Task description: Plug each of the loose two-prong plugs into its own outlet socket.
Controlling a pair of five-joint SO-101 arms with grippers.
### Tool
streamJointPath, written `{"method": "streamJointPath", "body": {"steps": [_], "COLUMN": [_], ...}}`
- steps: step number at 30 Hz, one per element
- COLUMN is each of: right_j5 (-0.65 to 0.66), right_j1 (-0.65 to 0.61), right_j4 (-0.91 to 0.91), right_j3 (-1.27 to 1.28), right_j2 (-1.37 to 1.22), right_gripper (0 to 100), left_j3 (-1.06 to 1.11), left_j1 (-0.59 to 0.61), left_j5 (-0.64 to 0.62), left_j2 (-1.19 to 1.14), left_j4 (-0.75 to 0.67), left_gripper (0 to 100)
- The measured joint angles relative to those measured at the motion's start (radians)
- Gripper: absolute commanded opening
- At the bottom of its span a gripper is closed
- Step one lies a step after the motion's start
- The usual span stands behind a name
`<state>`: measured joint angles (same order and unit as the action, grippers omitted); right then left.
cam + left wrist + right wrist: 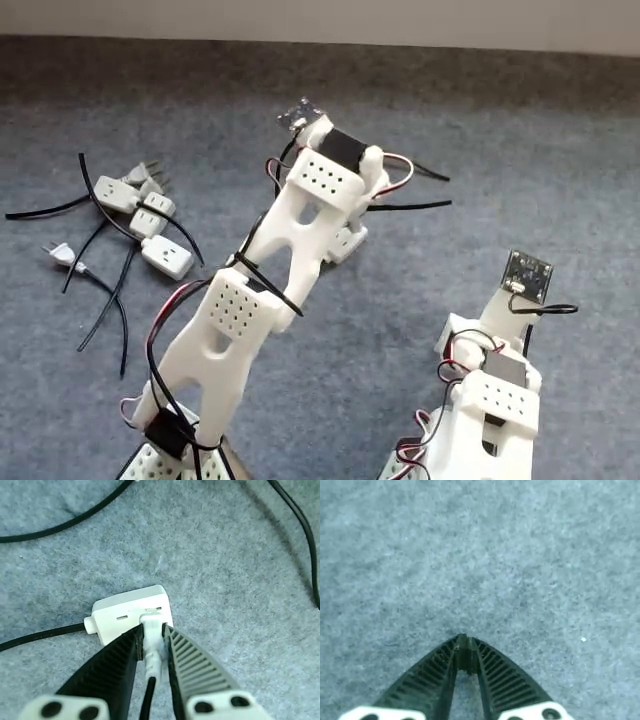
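Step in hand, as I judge it: seating one plug.

The left gripper (153, 630) is clamped on a white two-prong plug (151, 655), both fingers tight on its body, with the plug's black cord (147, 700) trailing back between them. The plug's nose is touching the slotted face of a white outlet socket (125, 611). I can't tell whether the prongs are partly in or only butted against it.

In the high view this socket (345, 243) sits just above frame centre, half hidden under the left arm's wrist.

The right gripper (465, 652) is closed on nothing, hovering over bare grey carpet (520, 555) at the lower right of the high view.

To do it well:
- Push straight along the prong axis, slowly. No twisting, or the prongs bind.
- The socket is loose on carpet and nothing braces it, so it will likely slide away under the push. The idle right gripper could back it up from the far side.
- Hold the grip until the plug body meets the socket face, and only then let go.
- Watch the cord between the fingers, since it may drag the plug off line.

More work remains at the mid-left of the high view: a cluster of sockets and plugs (150, 215), with a loose plug (62, 253) just below and to the left of it, not plugged in.
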<state>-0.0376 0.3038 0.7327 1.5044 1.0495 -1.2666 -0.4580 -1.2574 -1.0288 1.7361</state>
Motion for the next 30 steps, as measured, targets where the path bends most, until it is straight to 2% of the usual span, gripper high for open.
{"method": "streamJointPath", "body": {"steps": [30], "right_j5": [0.0], "right_j1": [0.0], "right_j4": [0.0], "right_j3": [0.0], "right_j2": [0.0], "right_gripper": [0.8], "left_j3": [-0.052], "left_j1": [-0.014], "left_j5": [-0.005], "left_j2": [-0.034], "left_j4": [-0.009], "left_gripper": [1]}}
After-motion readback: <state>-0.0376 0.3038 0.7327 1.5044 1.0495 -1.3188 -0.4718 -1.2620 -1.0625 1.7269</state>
